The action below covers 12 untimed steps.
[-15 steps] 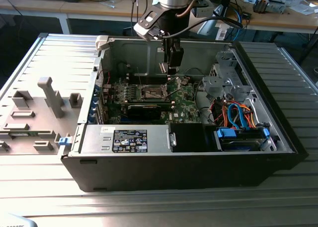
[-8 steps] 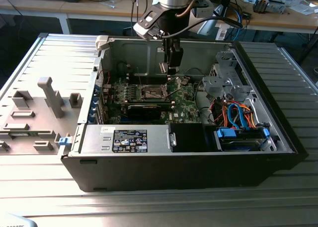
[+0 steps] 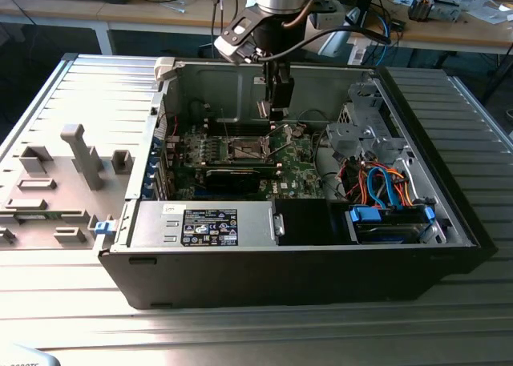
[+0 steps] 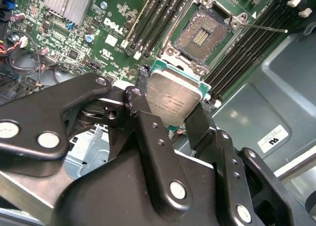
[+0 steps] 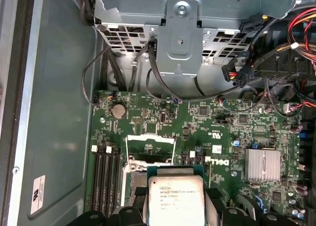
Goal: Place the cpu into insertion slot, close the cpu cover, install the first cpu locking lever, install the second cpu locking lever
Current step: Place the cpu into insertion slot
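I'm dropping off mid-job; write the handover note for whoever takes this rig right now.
Gripper: shut on the cpu, holding it by two opposite edges.
Cpu: in the air above the green motherboard, close to the insertion slot, not touching it.
Slot: open and bare, contact field showing.
Done: cpu picked up.
Left: all four task steps; nothing seated or closed.

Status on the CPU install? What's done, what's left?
Nothing is finished yet. In hand: the gripper is shut on the cpu, held above the board near the insertion slot, which shows bare and empty in the second wrist view. Left: seating the cpu, closing the cpu cover, which looks open, and both locking levers; one thin lever juts free beside the slot.
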Available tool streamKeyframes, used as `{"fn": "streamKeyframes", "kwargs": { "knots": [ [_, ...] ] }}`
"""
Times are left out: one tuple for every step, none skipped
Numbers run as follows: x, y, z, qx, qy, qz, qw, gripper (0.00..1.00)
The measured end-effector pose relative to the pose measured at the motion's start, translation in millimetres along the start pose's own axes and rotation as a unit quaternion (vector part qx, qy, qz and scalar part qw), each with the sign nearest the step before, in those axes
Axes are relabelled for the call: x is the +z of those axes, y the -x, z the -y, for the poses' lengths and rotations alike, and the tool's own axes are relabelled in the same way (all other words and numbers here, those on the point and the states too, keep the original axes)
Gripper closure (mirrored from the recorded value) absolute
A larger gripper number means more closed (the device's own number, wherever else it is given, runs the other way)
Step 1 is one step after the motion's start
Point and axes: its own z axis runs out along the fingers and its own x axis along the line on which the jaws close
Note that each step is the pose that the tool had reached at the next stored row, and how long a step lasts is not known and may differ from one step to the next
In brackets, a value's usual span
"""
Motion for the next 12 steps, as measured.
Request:
{"fn": "streamKeyframes", "kwargs": {
  "knots": [
    [0.0,0.0,0.0,0.002,-0.0001,0.0001,1.0,0.45],
    [0.0,0.0,0.0,0.005,-0.0001,0.0002,0.99999,0.45],
    [0.1,0.0,0.0,0.01,-0.0001,0.0004,0.99995,0.45],
    [0.1,0.0,0.0,0.012,-0.0002,0.0005,0.99993,0.45],
    [0.1,0.0,0.0,0.015,-0.0002,0.0007,0.99989,0.45],
    [0.2,0.0,0.0,0.019,-0.0002,0.0009,0.99983,0.45],
    [0.2,0.0,0.0,0.021,-0.0003,0.001,0.99978,0.45],
    [0.2,0.0,0.0,0.024,-0.0003,0.0011,0.99972,0.45],
    [0.2,0.0,0.0,0.025,-0.0003,0.0012,0.99968,0.45],
    [0.2,0.0,0.0,0.026,-0.0004,0.0013,0.99965,0.45],
    [0.2,0.0,0.0,0.027,-0.0004,0.0013,0.99964,0.45],
    [0.2,0.0,0.0,0.027,-0.0004,0.0013,0.99963,0.45]
  ]
}}
